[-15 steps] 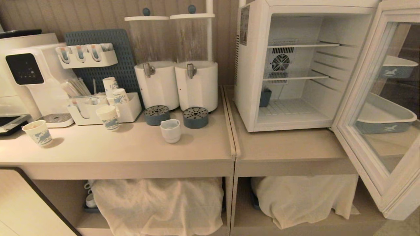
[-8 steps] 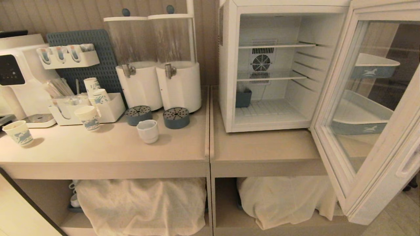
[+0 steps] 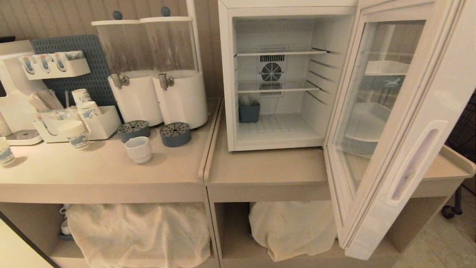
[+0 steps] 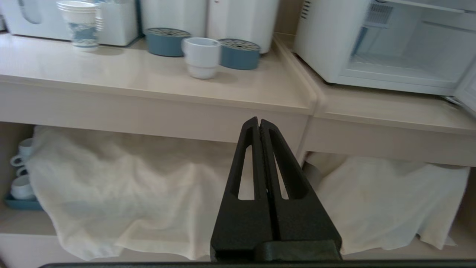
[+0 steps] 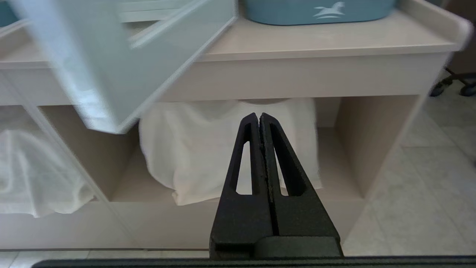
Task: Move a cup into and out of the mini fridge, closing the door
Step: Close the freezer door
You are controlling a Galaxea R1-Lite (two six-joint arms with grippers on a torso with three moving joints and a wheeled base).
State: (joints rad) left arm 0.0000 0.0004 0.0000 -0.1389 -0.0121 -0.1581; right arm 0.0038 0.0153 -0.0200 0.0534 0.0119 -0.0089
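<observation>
Fingers of your left gripper [image 4: 259, 123] and right gripper [image 5: 259, 117] are pressed together, empty, below desk [image 3: 111, 175] level, while the cup [image 3: 138, 149] sits beside the drip trays, left of the mini fridge [image 3: 275, 137], whose door [image 3: 386, 149] stands wide.

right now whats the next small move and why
Probably raise the left pincer toward the cup. The cup sits on the counter by the dispensers, the fridge door is wide open, and both pincers, the right too, are shut, empty and low below the counter edge.
</observation>
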